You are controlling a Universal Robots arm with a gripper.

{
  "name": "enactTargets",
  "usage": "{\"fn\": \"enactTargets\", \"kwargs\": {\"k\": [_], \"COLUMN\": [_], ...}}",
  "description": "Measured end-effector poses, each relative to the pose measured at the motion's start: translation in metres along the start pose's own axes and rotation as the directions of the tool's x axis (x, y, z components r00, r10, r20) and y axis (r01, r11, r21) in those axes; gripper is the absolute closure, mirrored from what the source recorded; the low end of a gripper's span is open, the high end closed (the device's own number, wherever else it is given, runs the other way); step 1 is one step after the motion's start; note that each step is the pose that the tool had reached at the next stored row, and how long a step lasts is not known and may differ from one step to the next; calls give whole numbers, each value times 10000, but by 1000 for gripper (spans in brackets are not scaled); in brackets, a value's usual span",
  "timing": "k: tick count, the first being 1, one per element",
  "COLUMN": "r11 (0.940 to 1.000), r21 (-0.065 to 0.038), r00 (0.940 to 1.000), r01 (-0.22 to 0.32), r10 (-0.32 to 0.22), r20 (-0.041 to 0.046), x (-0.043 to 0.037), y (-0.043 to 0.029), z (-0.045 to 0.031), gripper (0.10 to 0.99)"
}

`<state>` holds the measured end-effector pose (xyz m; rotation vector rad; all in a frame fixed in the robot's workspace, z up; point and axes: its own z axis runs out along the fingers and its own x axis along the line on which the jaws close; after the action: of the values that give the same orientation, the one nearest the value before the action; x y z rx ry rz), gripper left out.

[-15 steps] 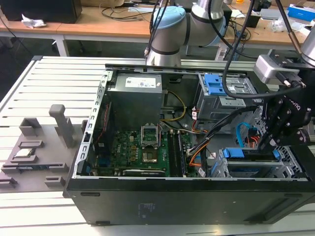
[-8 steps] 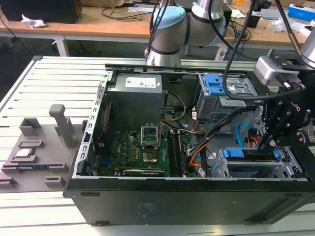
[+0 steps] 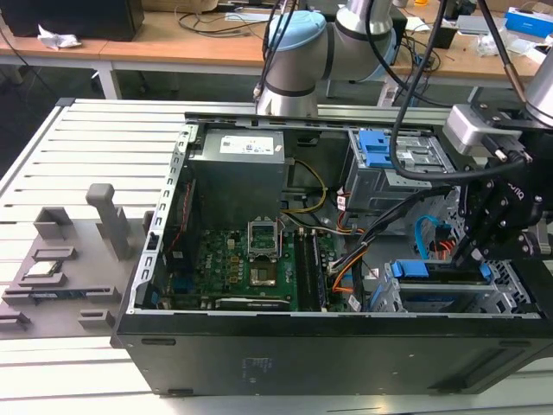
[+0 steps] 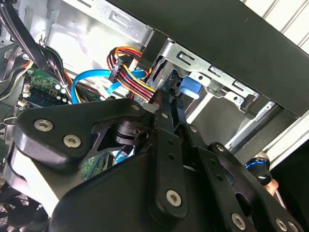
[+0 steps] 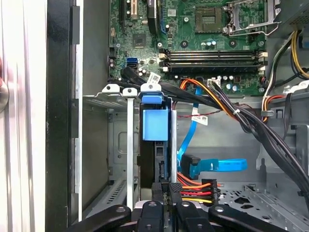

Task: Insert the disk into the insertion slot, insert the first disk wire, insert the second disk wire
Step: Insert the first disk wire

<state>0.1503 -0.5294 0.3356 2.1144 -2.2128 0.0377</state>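
At about four o'clock in the exterior view, we are finding the gripper [image 3: 473, 252] dipping into the open computer case [image 3: 328, 346]. In the first wrist view its fingers [image 5: 176, 191] are pressing nearly together, and we are judging that they are pinching the plug of the coloured disk wire [image 5: 200, 190] to seat it at the rear of the disk [image 5: 155, 123]. The disk is sitting on edge inside the insertion slot [image 5: 130, 145], its blue carrier held between the rails, so that step is looking done. The blue disk wire [image 5: 219, 165] is hanging just beside it, apparently unplugged. Farther off in the exterior view, at nine o'clock from the gripper, the motherboard [image 3: 251, 259] is lying flat. At ten o'clock the power supply [image 3: 246, 169] is carrying a white label whose print we are not making out.
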Motion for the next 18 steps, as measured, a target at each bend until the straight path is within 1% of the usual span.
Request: {"fn": "enactTargets", "kwargs": {"k": [1, 4, 5, 6, 8, 10, 12, 13, 14, 15, 16, 17, 18], "r11": [10000, 10000, 10000, 10000, 10000, 10000, 10000, 10000, 10000, 10000, 10000, 10000, 10000], "r21": [0, -1, 0, 1, 0, 0, 0, 0, 0, 0, 0, 0, 0], "r00": [10000, 10000, 10000, 10000, 10000, 10000, 10000, 10000, 10000, 10000, 10000, 10000, 10000], "r01": [-1, -1, -2, -2, -2, -2, -2, -2, -2, -1, -2, -1, -2], "r10": [1, 1, 2, 2, 2, 2, 2, 2, 2, 1, 2, 1, 2], "r20": [-18, -14, -27, -27, -25, -25, -28, -25, -26, -27, -26, -27, -28], "x": [0, 0, 0, 1, 5, -2, -24, -35, -48, -59, -67, -68, -67], "y": [0, 0, 0, 0, 3, 8, 12, 14, 16, 18, 20, 22, 22], "z": [2, 8, 3, -8, -75, -185, -264, -290, -326, -375, -408, -444, -461], "gripper": [918, 906, 843, 843, 843, 843, 843, 859, 925, 925, 980, 980, 980]}}
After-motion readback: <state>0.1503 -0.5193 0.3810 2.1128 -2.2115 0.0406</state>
